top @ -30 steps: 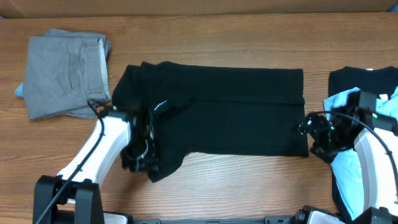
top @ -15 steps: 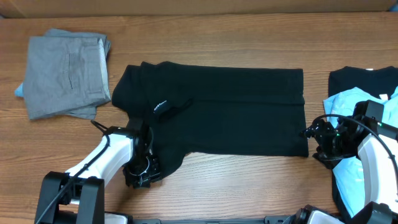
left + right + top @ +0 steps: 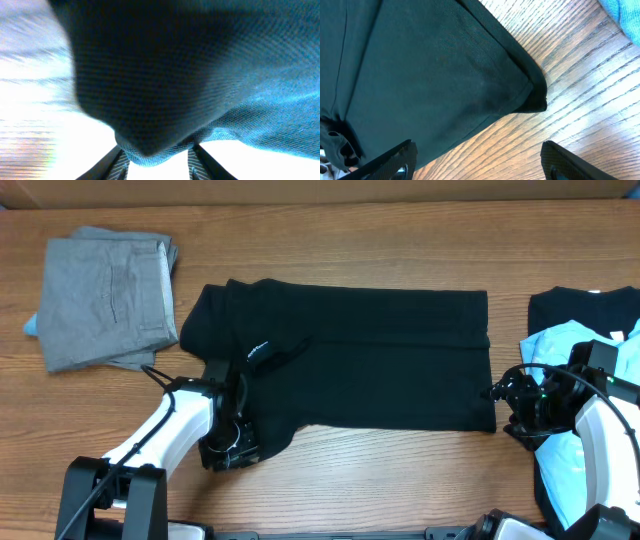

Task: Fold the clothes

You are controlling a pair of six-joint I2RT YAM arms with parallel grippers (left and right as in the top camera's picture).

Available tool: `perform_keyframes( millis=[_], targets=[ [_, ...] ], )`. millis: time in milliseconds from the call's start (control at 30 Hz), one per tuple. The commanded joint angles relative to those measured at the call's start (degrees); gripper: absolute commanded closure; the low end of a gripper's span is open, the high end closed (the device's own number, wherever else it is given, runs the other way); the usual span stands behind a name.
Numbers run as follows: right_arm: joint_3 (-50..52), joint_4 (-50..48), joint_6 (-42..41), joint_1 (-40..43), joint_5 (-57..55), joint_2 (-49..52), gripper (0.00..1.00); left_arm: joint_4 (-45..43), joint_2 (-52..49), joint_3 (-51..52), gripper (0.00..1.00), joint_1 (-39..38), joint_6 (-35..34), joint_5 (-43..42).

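Inside L claw (image 3: 157,154): black tee (image 3: 200,75) corner.

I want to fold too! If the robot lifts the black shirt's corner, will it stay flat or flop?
Probably flop: the black shirt lies limp and creased. Its cloth droops in a soft bulge by the left gripper, so it likely weighs little.

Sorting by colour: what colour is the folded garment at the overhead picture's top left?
The folded garment is grey; best seen overhead.
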State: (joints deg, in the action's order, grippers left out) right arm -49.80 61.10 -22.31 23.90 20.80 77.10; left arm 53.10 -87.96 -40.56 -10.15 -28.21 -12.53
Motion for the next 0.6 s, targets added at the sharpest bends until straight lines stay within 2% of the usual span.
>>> perform_keyframes(
  millis=[0, 100, 133, 167, 200, 233, 367, 433, 533, 567],
  targets=[
    [0.35, -0.22, -0.22, 0.13, 0.7, -0.48, 0.18, -0.02, 0.68, -1.2, 0.59, -0.33, -1.18, 4.09],
    [0.35, -0.46, -0.24, 0.13, 0.7, -0.48, 0.18, -0.94, 0.66, -0.46, 0.64, -0.37, -1.68, 4.17],
    [0.35, -0.55, -0.24, 0.13, 0.7, -0.48, 0.18, -1.64, 0.66, -0.02, 0.68, -0.37, -2.03, 4.17],
    [0.35, -0.66, -0.24, 0.13, 0.68, -0.48, 0.18, -2.43, 0.66, 0.37, 0.75, -0.37, -2.19, 4.13],
    [0.35, -0.79, -0.24, 0.13, 0.68, -0.48, 0.18, -2.69, 0.66, 0.72, 0.87, -0.37, -2.54, 4.09],
    [0.35, -0.87, -0.24, 0.13, 0.66, -0.48, 0.18, -2.6, 0.66, 0.9, 0.94, -0.37, -2.86, 3.63],
    [0.37, -0.98, -0.46, 0.13, -0.13, -0.48, 0.2, -1.07, 0.66, 0.87, 0.96, -0.37, -2.64, 0.11],
    [0.9, -1.53, -0.52, 0.13, -0.81, -0.48, 0.28, 0.11, 0.68, 0.79, 0.96, -0.33, -2.38, -1.4],
    [3.76, -3.43, -2.6, 0.13, -1.11, -0.46, 0.5, 1.75, 0.72, 0.26, 0.96, -0.33, -1.75, -2.19],
    [5.18, -4.26, -3.63, 0.13, -1.29, -0.42, 0.54, 2.08, 0.72, 0.07, 0.96, -0.33, -1.73, -2.16]
  ],
)
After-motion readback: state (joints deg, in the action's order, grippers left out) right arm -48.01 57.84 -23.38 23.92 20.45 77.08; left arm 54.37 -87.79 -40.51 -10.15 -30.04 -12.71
